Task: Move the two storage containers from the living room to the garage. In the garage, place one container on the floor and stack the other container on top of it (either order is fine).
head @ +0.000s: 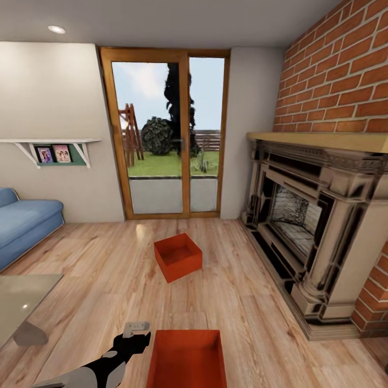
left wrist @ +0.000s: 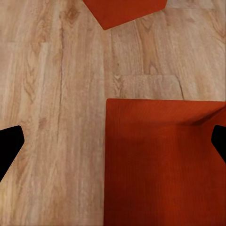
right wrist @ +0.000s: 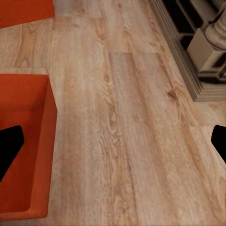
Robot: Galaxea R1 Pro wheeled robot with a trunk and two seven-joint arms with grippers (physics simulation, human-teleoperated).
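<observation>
Storage containers, two alike in orange-red, sit on the light wood plank floor (head: 97, 280) of the living room. In the head view we note the near container (head: 186, 358) at the lower edge, just in front of the robot, and the far container (head: 178, 256) further ahead, turned at an angle, well apart from the first. Beyond it stand the glass doors (head: 167, 134); the brick fireplace (head: 307, 226) is at right, the blue sofa (head: 24, 223) at left. The left arm (head: 116, 355) reaches in just beside the near container's left wall.

In the left wrist view, the left fingers (left wrist: 10, 146) are spread wide, straddling the near container's left wall (left wrist: 160, 165); a corner of the far container (left wrist: 125, 12) shows beyond.

In the right wrist view, the right fingers (right wrist: 9, 143) are likewise spread, one tip over the near container (right wrist: 23, 150), the other over bare planks beside the fireplace base (right wrist: 197, 56).
</observation>
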